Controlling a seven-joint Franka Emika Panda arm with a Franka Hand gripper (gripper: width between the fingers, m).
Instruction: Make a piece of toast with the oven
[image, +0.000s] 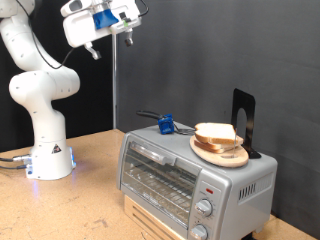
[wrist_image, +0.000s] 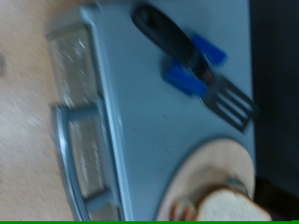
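The silver oven (image: 165, 178) stands at the exterior view's lower right with its glass door shut and its knobs (image: 205, 208) down the right side. On its top lies a round wooden plate (image: 231, 157) with two slices of bread (image: 215, 134) on it. My gripper (image: 127, 36) hangs high above, at the exterior view's top, well clear of the oven and holding nothing that shows. The wrist view looks down on the oven top (wrist_image: 131, 131), the plate (wrist_image: 207, 166) and the bread's edge (wrist_image: 234, 207). My fingers do not show there.
A black spatula with a blue clip (image: 165, 125) lies on the oven top beside the plate; it also shows in the wrist view (wrist_image: 192, 61). A black stand (image: 243, 120) rises behind the plate. The oven sits on a wooden box (image: 150, 220). The arm's base (image: 50, 160) is at the left.
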